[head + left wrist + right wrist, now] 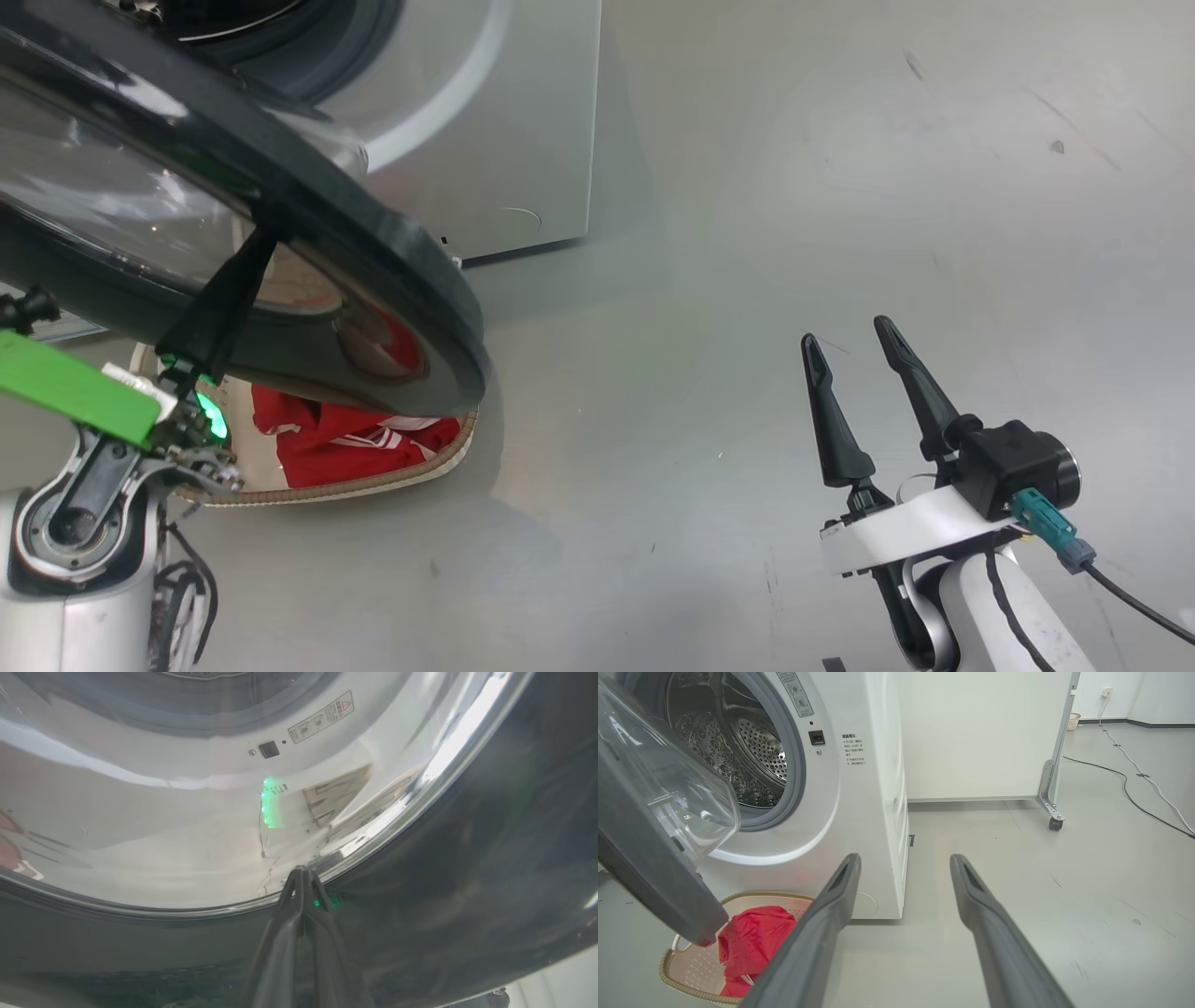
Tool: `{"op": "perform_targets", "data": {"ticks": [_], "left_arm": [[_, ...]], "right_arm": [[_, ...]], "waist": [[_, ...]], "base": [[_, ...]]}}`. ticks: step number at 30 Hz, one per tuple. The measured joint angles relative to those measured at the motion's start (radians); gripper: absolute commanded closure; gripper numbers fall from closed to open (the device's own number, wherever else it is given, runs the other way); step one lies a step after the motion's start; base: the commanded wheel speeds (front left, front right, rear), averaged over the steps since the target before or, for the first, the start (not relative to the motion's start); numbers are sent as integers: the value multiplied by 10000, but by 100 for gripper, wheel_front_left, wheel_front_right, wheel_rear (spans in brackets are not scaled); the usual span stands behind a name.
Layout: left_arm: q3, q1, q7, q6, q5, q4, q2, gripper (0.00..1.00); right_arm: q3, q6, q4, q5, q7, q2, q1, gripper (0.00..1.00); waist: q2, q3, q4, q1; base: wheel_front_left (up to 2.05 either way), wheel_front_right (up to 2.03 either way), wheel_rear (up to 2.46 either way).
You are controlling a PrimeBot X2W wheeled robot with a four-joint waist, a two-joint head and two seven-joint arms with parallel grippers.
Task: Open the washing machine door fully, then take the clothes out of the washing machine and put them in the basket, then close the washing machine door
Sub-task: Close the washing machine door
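two steps look done, judging by how things lie: the door [411, 271] [654, 877] stands swung out from the washing machine [504, 140] [868, 812], and the clothes [345, 439] [752, 938] lie in the basket [373, 485] [682, 987], which sits on the floor [747, 187] just under the door's lower edge. the drum [756, 751] looks empty as far as the right wrist view reaches. shutting the door is what's left.

the left pincer [264, 235] [302, 870] has its two fingers pressed together, holding nothing. its tips appear to rest on the door's outer face, where the black ring [467, 882] meets the glass window [93, 187] [140, 826]. the right pincer [848, 334] [906, 861] hangs with fingers spread wide over bare floor, well apart from the machine, empty.

the door is stiff and probably fairly heavy on its hinge. its face is smooth and slippery, so closed tips could skid across it. a push on the black ring near the free edge, far from the hinge, should swing it most easily. the bulging glass is the part to spare from hard knocks.
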Motion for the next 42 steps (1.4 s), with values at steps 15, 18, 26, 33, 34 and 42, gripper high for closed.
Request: {"op": "perform_targets", "data": {"ticks": [15, 18, 26, 33, 34, 42], "left_arm": [[-73, -1766, -1204, 0, 953, 1327, -297, 100], [-67, -2112, -1442, 0, 1043, 1599, -313, 100], [-86, -3057, -1994, 0, 1536, 2504, -378, 100], [-151, -3736, -2351, 0, 1542, 3181, -541, 100], [-159, -3787, -2414, 0, 1559, 3235, -543, 100], [-268, -3873, -2518, 0, 1561, 3532, -571, 100]], "right_arm": [[274, 2, -13, 215, 0, -2, -397, 0], [328, 2, -13, 366, 0, -2, -520, 0], [537, -8, 29, 527, 0, 0, -676, 0], [533, -84, 44, 527, 0, -2, -696, 0], [546, -84, 48, 527, 0, -2, -697, 0], [510, -163, 115, 522, 0, -4, -697, 0]], "waist": [[0, 481, -382, 0], [0, 556, -513, 0], [0, 689, -933, 0], [0, 671, -1057, 0], [0, 663, -1062, 0], [0, 510, -997, 0]], "base": [[0, 0, 0], [0, 0, 0], [0, 0, 0], [0, 0, 0], [0, 0, 0], [0, 0, 0]]}}
